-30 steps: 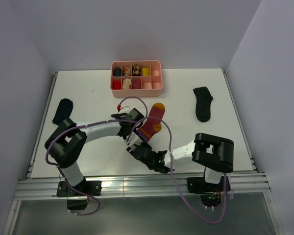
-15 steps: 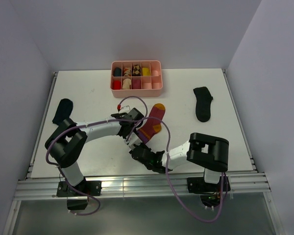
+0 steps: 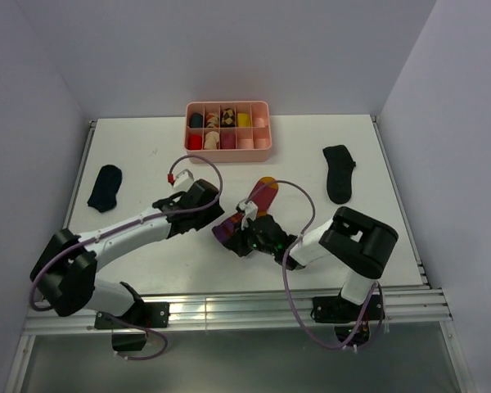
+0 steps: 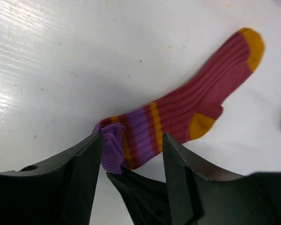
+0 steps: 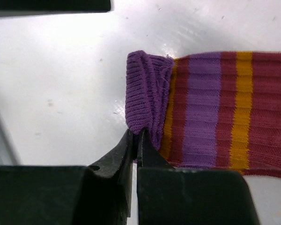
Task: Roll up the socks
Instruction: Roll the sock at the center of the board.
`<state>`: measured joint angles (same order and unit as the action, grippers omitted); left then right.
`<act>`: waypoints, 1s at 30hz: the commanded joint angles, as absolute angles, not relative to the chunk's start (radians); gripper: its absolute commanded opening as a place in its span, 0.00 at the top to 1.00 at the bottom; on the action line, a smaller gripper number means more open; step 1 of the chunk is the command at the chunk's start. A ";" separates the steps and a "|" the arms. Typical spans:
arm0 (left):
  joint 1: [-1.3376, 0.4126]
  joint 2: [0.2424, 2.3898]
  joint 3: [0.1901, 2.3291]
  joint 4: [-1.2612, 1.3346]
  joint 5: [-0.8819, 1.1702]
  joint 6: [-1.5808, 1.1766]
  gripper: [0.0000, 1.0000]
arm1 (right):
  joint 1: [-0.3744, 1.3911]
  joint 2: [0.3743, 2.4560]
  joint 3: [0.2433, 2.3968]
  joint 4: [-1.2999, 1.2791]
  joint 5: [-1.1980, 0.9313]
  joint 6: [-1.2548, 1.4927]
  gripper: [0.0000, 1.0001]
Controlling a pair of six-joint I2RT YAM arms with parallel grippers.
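Observation:
The purple-and-maroon striped sock (image 3: 256, 205) lies stretched on the white table, its orange toe pointing to the far side. Its purple cuff (image 5: 145, 93) is folded over at the near end. My right gripper (image 5: 136, 140) is shut on that folded cuff, also seen from above (image 3: 236, 236). My left gripper (image 4: 132, 150) is open, its fingers raised clear of the cuff (image 4: 113, 147), and sits just left of the sock in the top view (image 3: 213, 211). One black sock (image 3: 105, 187) lies at the far left, another black sock (image 3: 340, 172) at the right.
A pink divided tray (image 3: 229, 155) with small rolled items stands at the back centre of the table. The two arms meet near the table's middle front. Walls close in the table on the left, right and back.
My left gripper has opened, let go of the sock and risen. My right gripper has shut on the purple cuff.

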<state>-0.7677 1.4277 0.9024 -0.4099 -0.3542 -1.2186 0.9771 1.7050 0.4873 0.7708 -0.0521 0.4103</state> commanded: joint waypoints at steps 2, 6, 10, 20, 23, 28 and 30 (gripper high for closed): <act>-0.767 1.316 0.769 -0.257 -0.365 -1.325 0.41 | 0.885 1.815 0.423 0.825 -0.415 0.619 1.00; -0.773 1.270 0.661 -0.177 -0.334 -1.367 0.43 | 0.801 1.903 0.397 0.971 -0.555 0.796 1.00; -0.799 1.262 0.617 -0.150 -0.336 -1.381 0.44 | 0.735 2.035 0.364 1.154 -0.633 0.955 1.00; -0.815 1.288 0.560 -0.068 -0.321 -1.378 0.48 | 0.624 2.298 0.328 1.553 -0.738 1.255 1.00; -0.819 1.318 0.574 -0.074 -0.316 -1.373 0.50 | 0.621 2.270 0.328 1.496 -0.726 1.227 1.00; -0.824 1.368 0.587 -0.106 -0.321 -1.385 0.52 | 0.620 2.217 0.340 1.342 -0.704 1.152 1.00; -0.824 1.390 0.594 -0.107 -0.322 -1.387 0.52 | 0.621 2.212 0.344 1.310 -0.701 1.138 1.00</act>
